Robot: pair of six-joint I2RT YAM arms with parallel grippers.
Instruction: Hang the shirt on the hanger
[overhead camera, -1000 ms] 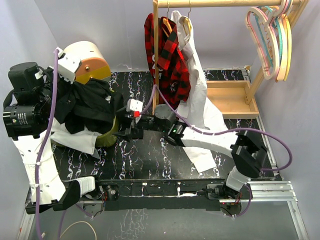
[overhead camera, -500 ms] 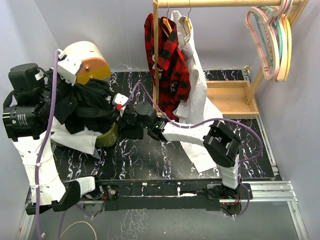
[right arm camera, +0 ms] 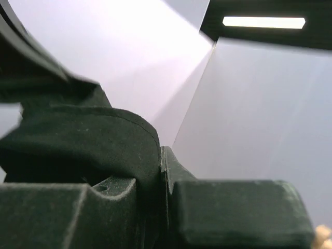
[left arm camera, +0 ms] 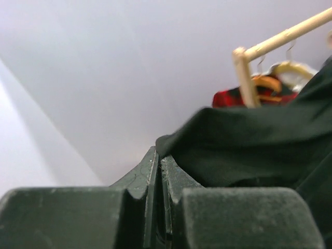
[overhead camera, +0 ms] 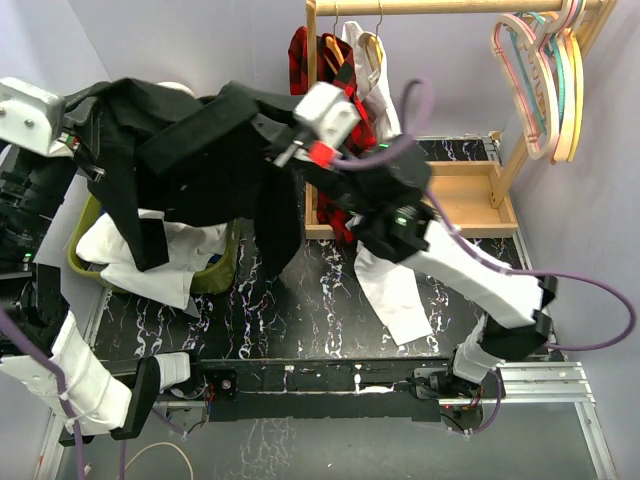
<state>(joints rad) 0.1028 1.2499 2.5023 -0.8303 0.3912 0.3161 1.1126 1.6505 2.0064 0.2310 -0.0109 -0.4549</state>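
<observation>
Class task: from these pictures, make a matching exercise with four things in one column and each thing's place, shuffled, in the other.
1. black shirt
2. plaid shirt
3. pastel hangers
4. white shirt

A. right end of the rail
B. hanging, lower end on the table
C. pinched by left gripper and right gripper
D. hanging beside the wooden post

Pairs: 1-C, 2-D, 3-A, 4-B

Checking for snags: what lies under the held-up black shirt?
Below the black shirt, a white cloth drapes over a green bin. Bare marbled table shows to its right. The bin's inside is hidden by the cloth and shirt.
</observation>
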